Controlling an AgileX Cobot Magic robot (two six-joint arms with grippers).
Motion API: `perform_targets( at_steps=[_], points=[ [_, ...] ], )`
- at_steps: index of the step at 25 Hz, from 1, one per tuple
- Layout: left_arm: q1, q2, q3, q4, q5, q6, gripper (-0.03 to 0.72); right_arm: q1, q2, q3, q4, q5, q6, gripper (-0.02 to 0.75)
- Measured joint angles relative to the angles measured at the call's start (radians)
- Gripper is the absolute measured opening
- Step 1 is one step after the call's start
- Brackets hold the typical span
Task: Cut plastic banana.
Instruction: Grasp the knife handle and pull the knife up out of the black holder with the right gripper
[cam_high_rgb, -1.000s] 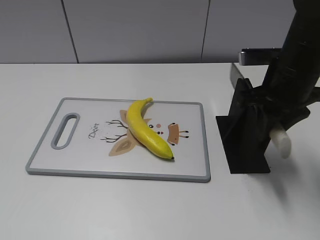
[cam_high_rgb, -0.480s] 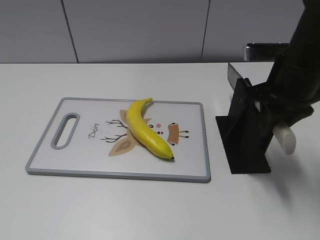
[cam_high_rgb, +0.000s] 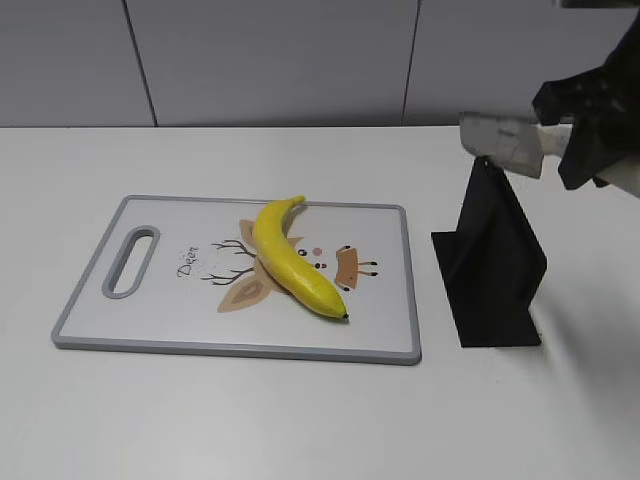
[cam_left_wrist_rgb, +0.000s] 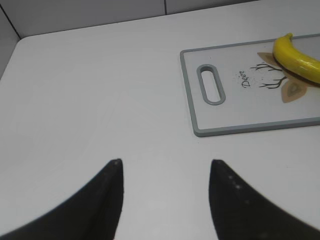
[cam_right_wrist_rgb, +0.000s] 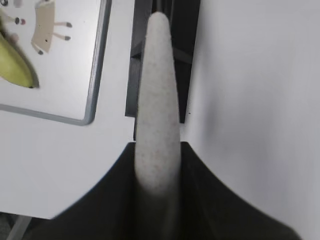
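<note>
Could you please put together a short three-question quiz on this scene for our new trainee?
1. True or false: the plastic banana lies whole on the cutting board.
2. Which end effector holds the knife? A) left B) right C) neither
3. Fill in: the knife blade is held above the black ____, not slotted into it.

Key:
1. True; no cut shows in it.
2. B; the right end effector is shut on the pale handle, while the left end effector is open over bare table.
3. Knife stand.
</note>
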Motion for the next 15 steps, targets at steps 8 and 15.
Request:
perform_targets(
  at_steps=[8, 15],
  points=[
    [0.000, 0.000, 0.000, 0.002, 0.000, 0.000, 0.529, 0.000, -0.119, 0.000, -0.039, -0.044, -0.013, 0.179],
    [0.000, 0.000, 0.000, 0.002, -0.001, 0.000, 0.491, 0.000, -0.177, 0.000, 0.065, -0.079, -0.402, 0.179]
  ],
)
